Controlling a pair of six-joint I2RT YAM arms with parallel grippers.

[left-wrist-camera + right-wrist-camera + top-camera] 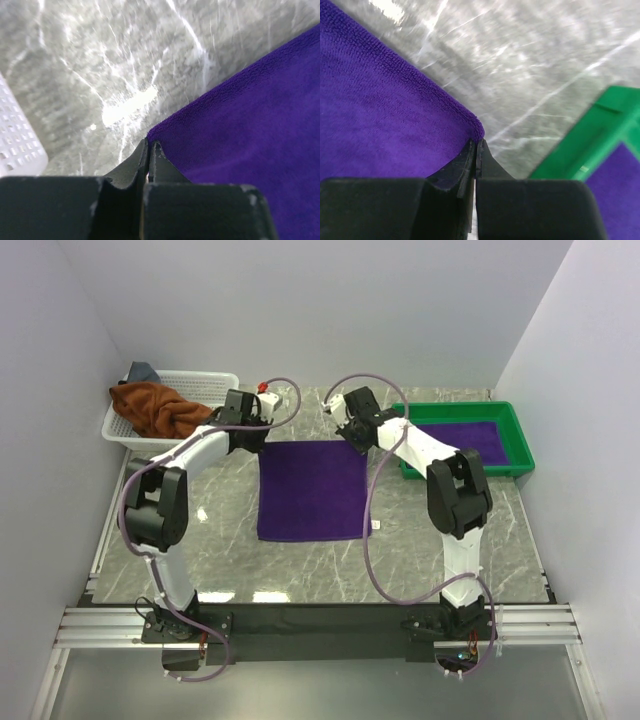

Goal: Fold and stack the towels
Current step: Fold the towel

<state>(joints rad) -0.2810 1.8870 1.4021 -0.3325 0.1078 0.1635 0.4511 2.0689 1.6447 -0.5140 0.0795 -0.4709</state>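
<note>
We see the purple towel (311, 490) spread out in the middle of the table (330, 570) with its far edge held up, its four edges straight and roughly square to the table. Bare marble lies open on every side of it. There is a wide strip toward the arm bases, wider strips left and right, and a band beyond the far edge. The basket (115, 428) stands at the far left and the tray (516, 432) at the far right, both well clear of the towel. A brown towel (155, 408) is heaped in the basket and spills over its rim, with a grey-blue towel (143, 370) behind it. A second purple towel (468, 438) lies in the tray.

The table is glossy grey marble with white veins and bright glare patches. Plain pale walls close it in on three sides.

The left gripper (258, 440) sits at the towel's far left corner and the right gripper (358, 440) at its far right corner. In each wrist view the fingers are pressed together with no gap, the left gripper (150, 147) and right gripper (476, 146) each tipped right at the corner's hem. Cloth is nipped between them. The towel (240, 140) runs away from the left tips, and the towel's corner is held up off the table at the right ones.
</note>
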